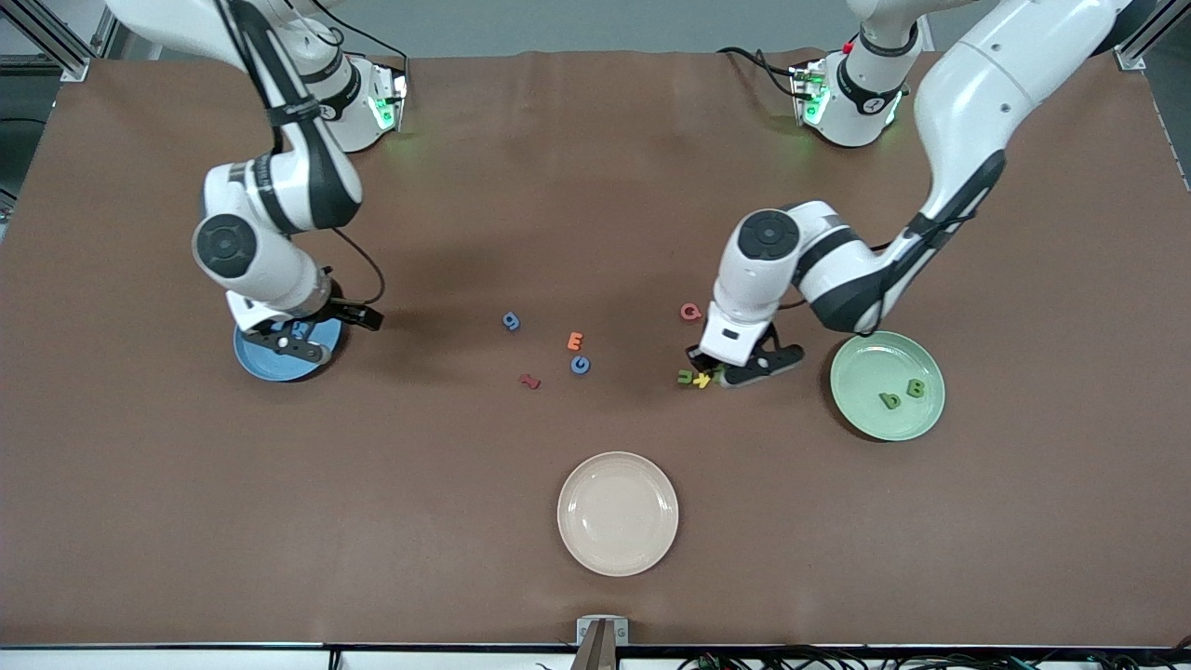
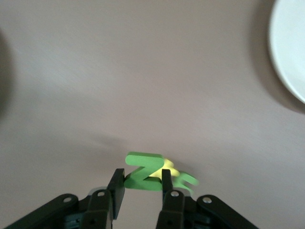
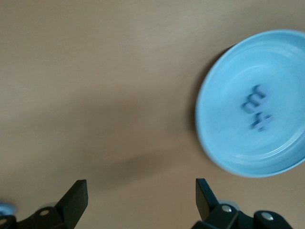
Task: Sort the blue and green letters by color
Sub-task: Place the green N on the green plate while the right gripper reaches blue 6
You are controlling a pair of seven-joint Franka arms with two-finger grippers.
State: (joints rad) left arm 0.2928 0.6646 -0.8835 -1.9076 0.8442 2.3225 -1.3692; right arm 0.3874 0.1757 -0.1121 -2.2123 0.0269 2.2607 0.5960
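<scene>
Left gripper (image 1: 712, 369) is raised above the table in the right-centre of the front frame, its fingers (image 2: 117, 187) closed on a green N (image 2: 143, 171); in the left wrist view the letter sits pinched between the two pads at lower centre. A yellow letter (image 1: 704, 380) lies on the table below the N, and a green u (image 1: 686, 377) lies just beside it, at its side toward the right arm's end of the table.

A pink-red G (image 1: 689, 312) lies a little higher in the front frame. The green plate (image 1: 853, 358) sits near the gripper, further right in the frame, with a green b (image 1: 890, 401) and a green B (image 1: 916, 388) resting in it, close together.

Right gripper (image 1: 290, 337) hangs over the blue plate (image 1: 256, 365) at left-centre of the front frame, jaws spread wide and holding nothing. The right wrist view shows two blue letters (image 3: 257, 109) lying in that plate, too blurred to read.

In mid-frame on the bare table (image 1: 595, 186): a blue g (image 1: 511, 321), an orange E (image 1: 576, 341), a blue G (image 1: 581, 365) and a dark red piece (image 1: 529, 381), each apart from the others. A cream plate (image 1: 577, 544) sits at lower centre, nearest the front camera.
</scene>
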